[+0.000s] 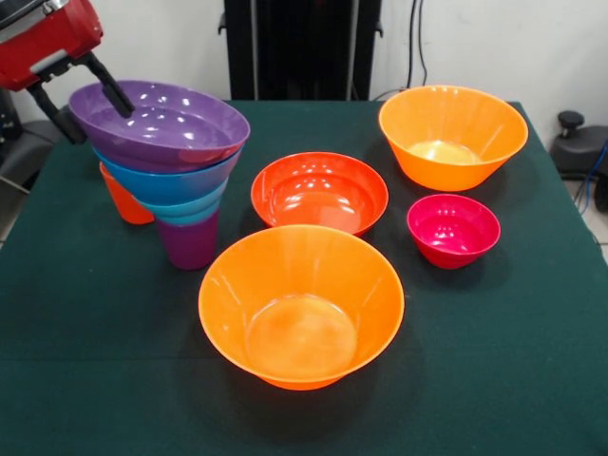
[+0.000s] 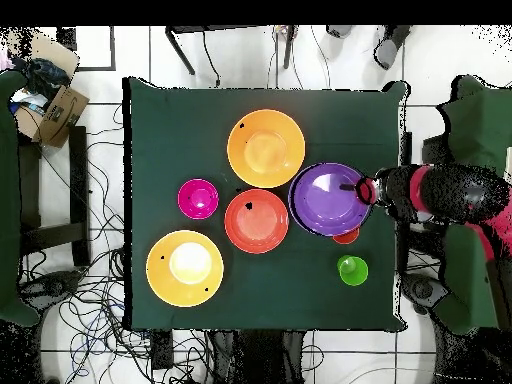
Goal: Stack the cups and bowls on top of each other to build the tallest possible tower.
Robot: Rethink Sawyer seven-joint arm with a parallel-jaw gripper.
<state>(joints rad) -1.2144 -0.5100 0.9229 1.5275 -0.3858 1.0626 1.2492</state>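
Observation:
The tower stands at the table's left: a purple cup (image 1: 189, 243) carrying a teal bowl (image 1: 194, 208), a blue bowl (image 1: 167, 183) and a large purple bowl (image 1: 163, 125) (image 2: 326, 198). My gripper (image 1: 98, 122) (image 2: 360, 188) straddles the purple bowl's left rim, one finger inside and one outside, jaws apart. An orange cup (image 1: 123, 199) (image 2: 346, 236) stands behind the tower. The green cup (image 2: 352, 270) shows only in the overhead view. Two large orange bowls (image 1: 301, 304) (image 1: 452, 135), a red-orange bowl (image 1: 319, 193) and a magenta bowl (image 1: 453, 229) sit loose.
The green cloth table (image 1: 532, 380) ends close to the tower's left side. The black pedestal (image 1: 302, 47) stands behind the far edge. Chairs and cables surround the table (image 2: 140, 110) in the overhead view.

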